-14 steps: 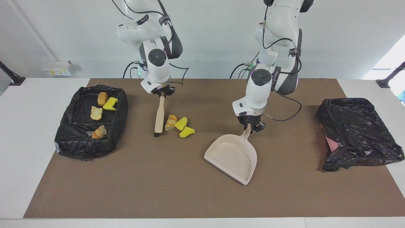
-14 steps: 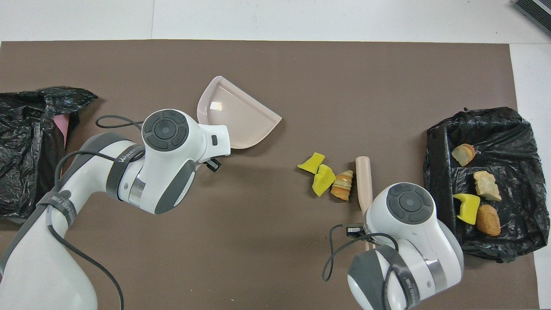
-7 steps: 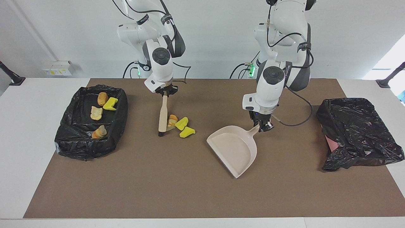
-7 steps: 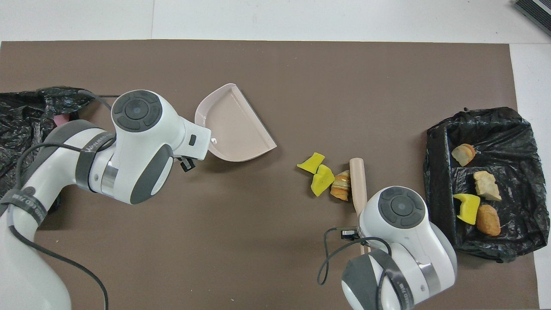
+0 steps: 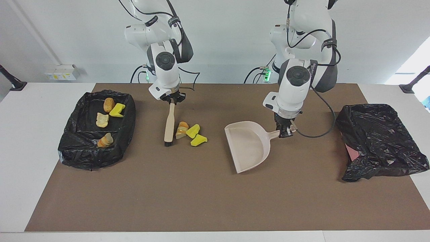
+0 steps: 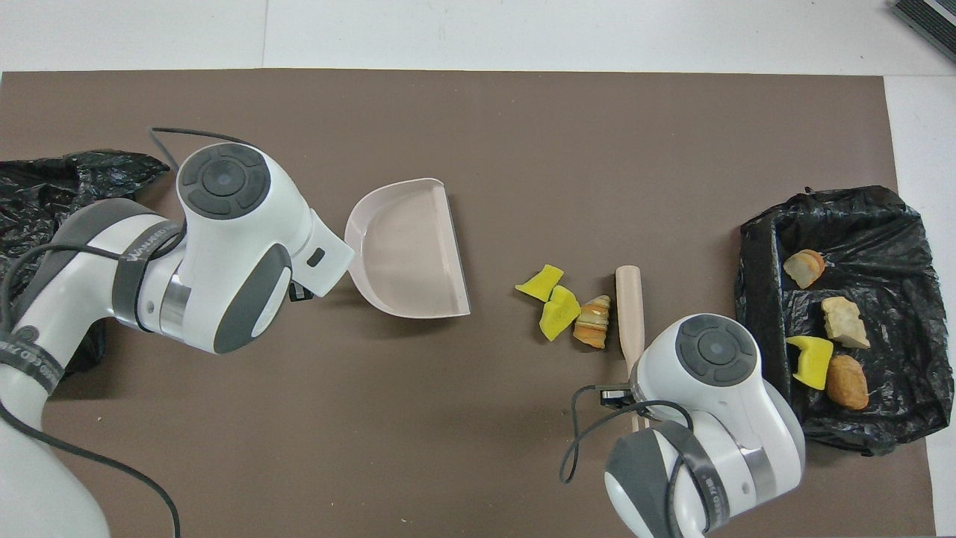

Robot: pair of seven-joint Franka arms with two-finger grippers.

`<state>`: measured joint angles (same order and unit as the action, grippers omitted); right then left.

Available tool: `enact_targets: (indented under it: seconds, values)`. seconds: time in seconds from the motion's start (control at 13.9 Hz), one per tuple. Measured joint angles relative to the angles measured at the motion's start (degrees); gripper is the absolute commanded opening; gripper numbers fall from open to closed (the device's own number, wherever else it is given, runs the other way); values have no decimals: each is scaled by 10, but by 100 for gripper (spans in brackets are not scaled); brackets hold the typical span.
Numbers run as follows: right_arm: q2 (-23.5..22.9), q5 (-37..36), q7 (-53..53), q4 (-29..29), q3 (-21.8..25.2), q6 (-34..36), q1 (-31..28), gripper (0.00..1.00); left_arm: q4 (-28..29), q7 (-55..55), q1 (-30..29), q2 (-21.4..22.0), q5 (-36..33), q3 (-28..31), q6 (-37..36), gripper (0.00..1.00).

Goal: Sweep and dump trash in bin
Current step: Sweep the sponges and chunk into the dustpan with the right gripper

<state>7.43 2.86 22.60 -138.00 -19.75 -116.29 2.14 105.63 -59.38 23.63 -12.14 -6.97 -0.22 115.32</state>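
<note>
Swung round since a second ago, the pale pink plastic dustpan (image 5: 249, 146) now turns its flat open edge toward the three loose trash lumps (image 5: 190, 130), well apart from them; the left gripper (image 5: 284, 132) pinches its handle; the right gripper (image 5: 172, 98) is clamped on the slim wooden brush (image 5: 169, 125), tilted, bristles touching the brown mat (image 5: 201, 201) beside the orange-brown layered lump, little changed; two yellow wedges lie alongside; four more lumps sit in the crinkled black-lined bin (image 5: 97, 129); another glossy black bag (image 5: 379, 141) lies crumpled at the left arm's end.
</note>
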Motion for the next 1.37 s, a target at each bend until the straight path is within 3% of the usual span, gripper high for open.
enact_targets:
  seconds: [0.58, 0.94, 1.23, 1.37]
  values:
    - [-51, 122, -11, 6, -1, -84, 59, 0, 54, 118, 103, 5, -71, -2, 36, 0]
    - [-76, 253, -31, 76, -2, -77, 113, 0, 121, 124, 115, 43, -76, -3, 90, 0]
    - [-76, 261, -34, 153, 4, 43, 101, 0, 132, 128, 117, 47, -75, -1, 102, 0]
    - [-49, 212, -31, 176, 8, 127, 87, 0, 132, 128, 103, 47, -74, 2, 106, 0]
